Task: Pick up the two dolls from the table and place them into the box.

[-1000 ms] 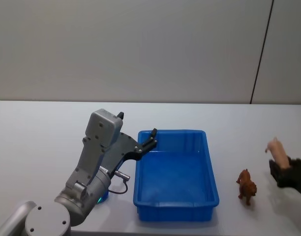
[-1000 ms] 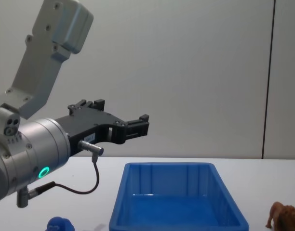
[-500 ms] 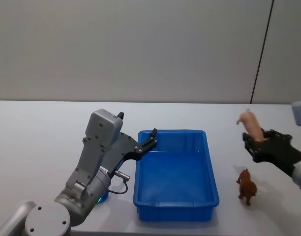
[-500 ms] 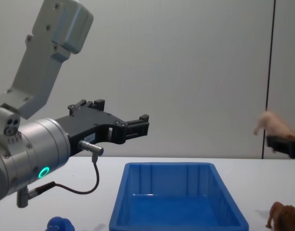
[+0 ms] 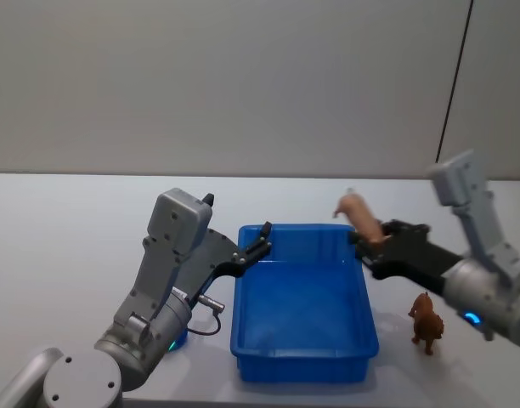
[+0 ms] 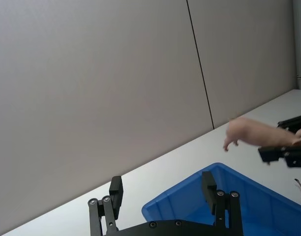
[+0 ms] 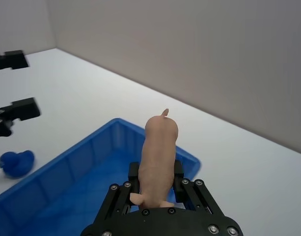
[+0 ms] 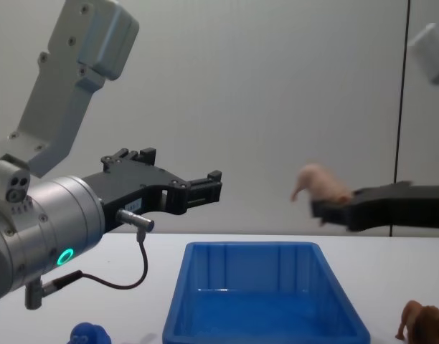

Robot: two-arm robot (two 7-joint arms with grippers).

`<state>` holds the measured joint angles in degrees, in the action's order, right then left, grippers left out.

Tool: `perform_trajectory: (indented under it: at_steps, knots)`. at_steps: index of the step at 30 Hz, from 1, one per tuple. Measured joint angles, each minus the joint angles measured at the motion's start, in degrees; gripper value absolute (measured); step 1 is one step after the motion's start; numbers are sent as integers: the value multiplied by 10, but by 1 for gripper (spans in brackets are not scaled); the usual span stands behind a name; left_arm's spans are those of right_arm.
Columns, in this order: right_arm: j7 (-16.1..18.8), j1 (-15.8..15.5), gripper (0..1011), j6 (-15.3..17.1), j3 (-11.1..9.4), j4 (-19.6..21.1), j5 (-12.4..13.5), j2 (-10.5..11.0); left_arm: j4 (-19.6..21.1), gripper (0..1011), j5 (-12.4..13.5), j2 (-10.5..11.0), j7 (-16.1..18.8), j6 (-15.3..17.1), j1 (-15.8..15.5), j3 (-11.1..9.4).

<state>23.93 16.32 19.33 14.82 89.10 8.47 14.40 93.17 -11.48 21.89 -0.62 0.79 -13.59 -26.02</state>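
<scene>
Clamped at one end in the right gripper [image 5: 372, 241]: the pink toy pig [image 5: 360, 212], free end sticking out forward and tilted upward. Carried high in the air, above the far right corner of the blue box [image 5: 298, 229], probably to clear the thick rim before lowering. Not over the middle of the box yet, so too soon to let go, as far as can be judged. Nothing to be seen inside the box, just bare blue floor in the head and right wrist views. Standing on the table [image 5: 73, 221] just right of the box, near its front corner: the brown lion [image 5: 426, 321], upright on four legs and untouched, likely saved for a second trip. Hovering by the box's far left corner: the left gripper [image 5: 262, 242], fingers spread with nothing between them, apparently idle. Lying on the table left of the box, apart from it: a small blue toy [image 8: 90, 335], no part of the job.
</scene>
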Motion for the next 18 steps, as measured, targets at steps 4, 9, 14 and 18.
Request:
perform_trajectory:
  at_steps: [4,9,14,18]
  knots:
    - [20,14,380,14,18,-18,-17,-17,0,1003,0,0,0,0,0,0]
    - [28,24,533,23,35,-38,-33,-32,0,1003,0,0,0,0,0,0]
    - [29,31,675,26,47,-56,-46,-44,0,1003,0,0,0,0,0,0]
    - [27,35,790,27,54,-66,-52,-51,0,1003,0,0,0,0,0,0]
